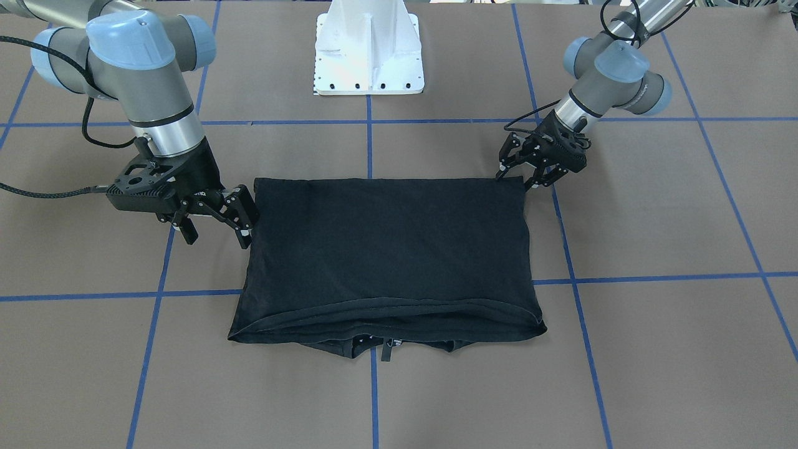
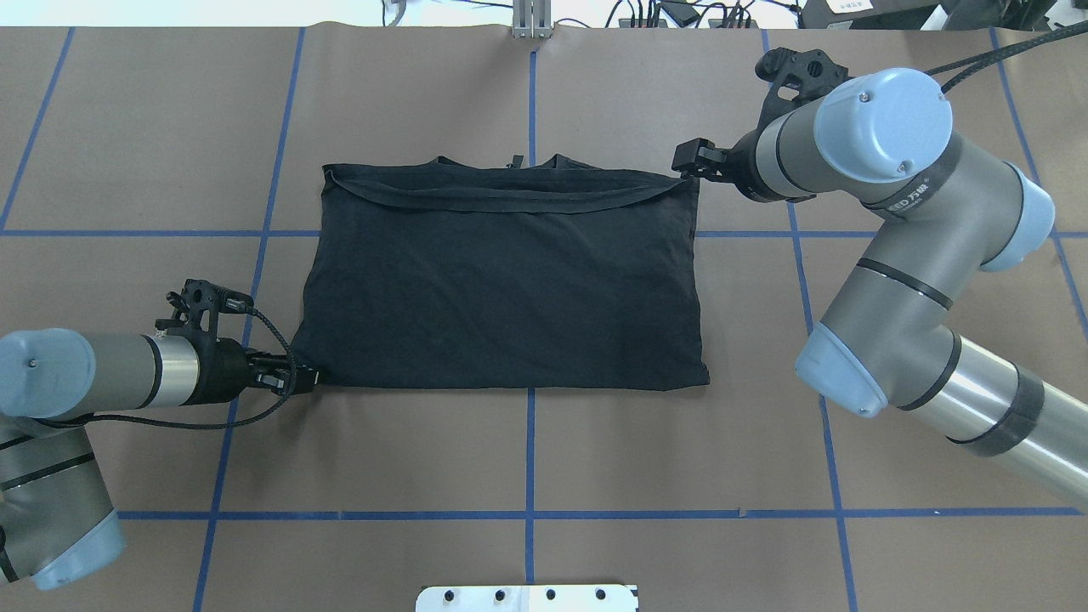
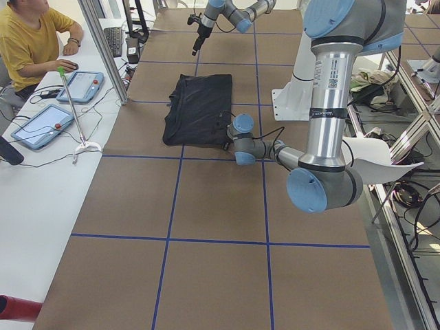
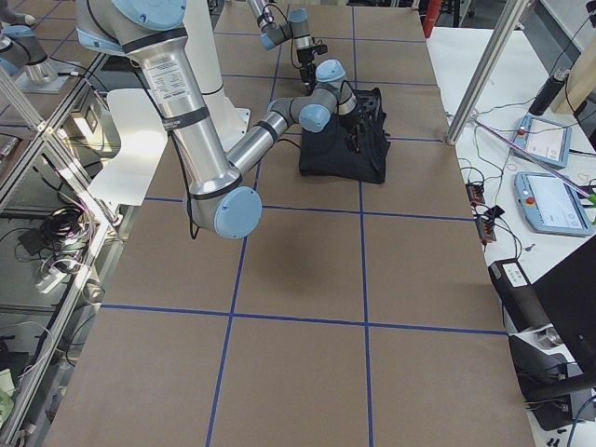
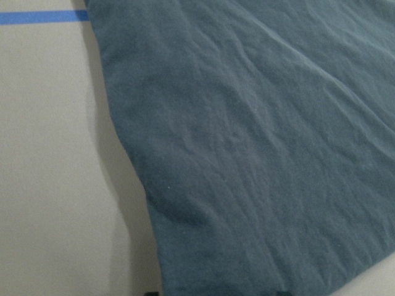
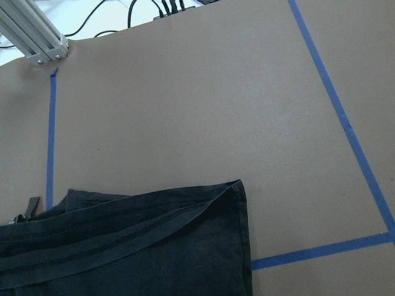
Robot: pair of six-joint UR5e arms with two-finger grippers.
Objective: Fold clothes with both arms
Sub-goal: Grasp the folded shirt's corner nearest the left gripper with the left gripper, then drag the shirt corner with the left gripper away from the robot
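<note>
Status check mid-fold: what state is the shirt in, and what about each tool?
T-shirt: folded into a rectangle, lying flat on the table.
Left tool: open, low at the shirt's robot-side corner.
Right tool: open, beside the shirt's other side edge, holding nothing.

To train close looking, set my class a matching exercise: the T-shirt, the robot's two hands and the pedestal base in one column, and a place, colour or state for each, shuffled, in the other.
Column one
1. T-shirt
2. left hand
3. right hand
4. pedestal base

Column two
a. white, clear of the shirt
b. open, beside the shirt's edge on the robot's right
c. black, lying folded flat
d. at the shirt's corner on the robot's left, nearest the base

Pairs: 1-c, 2-d, 3-b, 4-a
</note>
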